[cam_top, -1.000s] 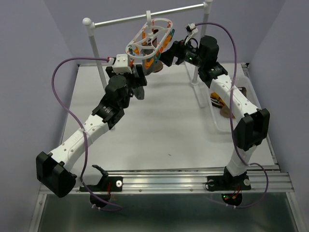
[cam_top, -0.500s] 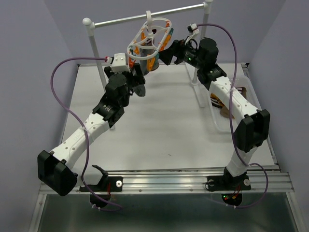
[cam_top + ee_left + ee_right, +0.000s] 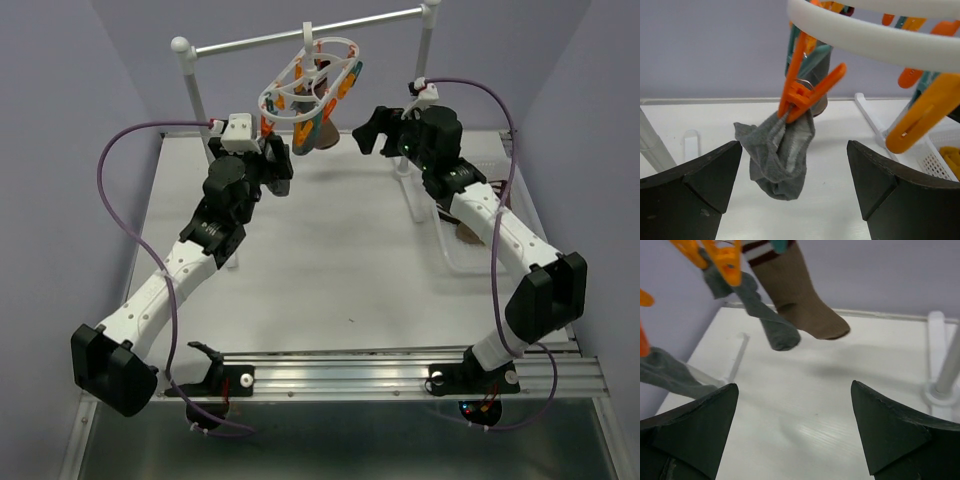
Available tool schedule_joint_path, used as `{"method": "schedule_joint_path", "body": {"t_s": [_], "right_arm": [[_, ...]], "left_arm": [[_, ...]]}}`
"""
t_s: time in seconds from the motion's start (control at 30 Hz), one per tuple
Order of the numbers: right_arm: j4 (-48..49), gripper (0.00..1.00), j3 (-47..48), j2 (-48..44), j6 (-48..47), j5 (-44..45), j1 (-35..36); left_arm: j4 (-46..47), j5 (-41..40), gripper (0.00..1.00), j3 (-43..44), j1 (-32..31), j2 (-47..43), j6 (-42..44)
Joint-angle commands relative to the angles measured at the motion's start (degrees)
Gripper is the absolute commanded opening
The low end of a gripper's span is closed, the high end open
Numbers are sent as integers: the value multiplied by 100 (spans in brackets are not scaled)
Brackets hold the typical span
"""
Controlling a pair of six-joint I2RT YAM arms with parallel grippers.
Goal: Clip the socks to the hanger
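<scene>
The desk [image 3: 330,270] carries a white rack [image 3: 250,41] along its 12 o'clock edge, so the hanger [image 3: 865,32] hooked on the crossbar swings free, its clips reachable from either arm. A white basket [image 3: 932,160] at 3 o'clock keeps waiting socks near the right arm; a mustard sock [image 3: 951,157] shows in it. The left gripper [image 3: 795,147], at 7 o'clock of the hanger, stands wide and empty, facing a grey sock [image 3: 777,160] that dangles because an orange clip [image 3: 807,92] pinches its top. The right gripper [image 3: 794,386], at 4 o'clock, is equally wide and empty, looking at a clipped brown sock [image 3: 800,305].
</scene>
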Motion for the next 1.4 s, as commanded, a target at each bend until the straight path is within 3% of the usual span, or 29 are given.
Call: {"method": "schedule_joint_path", "body": {"t_s": [0.0, 0.4, 0.67, 0.83, 1.07, 1.2, 1.3, 1.37], "right_arm": [[-889, 100, -355, -508, -139, 1620, -96], [-2023, 100, -1507, -1466, 582, 3176, -1062], [-2428, 100, -1920, -1274, 960, 3291, -2328], [-2411, 100, -1965, -773, 899, 3072, -2812], [-1665, 100, -1736, 167, 371, 2499, -2812], [-1637, 93, -1350, 782, 310, 2904, -2812], [-1620, 75, -1086, 1108, 301, 2826, -2812], [-1584, 72, -981, 1248, 284, 2738, -2812]], "left_arm": [[282, 815, 99, -249, -14, -494, 355], [-193, 1298, 99, -864, -14, -1434, 611], [-97, 1974, 99, -1058, -14, -2076, 532], [-307, 1143, 99, -1040, -14, -2190, 260], [-334, 746, 99, -1137, -5, -2199, 49], [-413, 833, 99, -1181, -14, -2260, 13], [-326, 886, 99, -1277, -14, -2339, 48], [-299, 859, 99, -1304, -14, -2349, 48]]}}
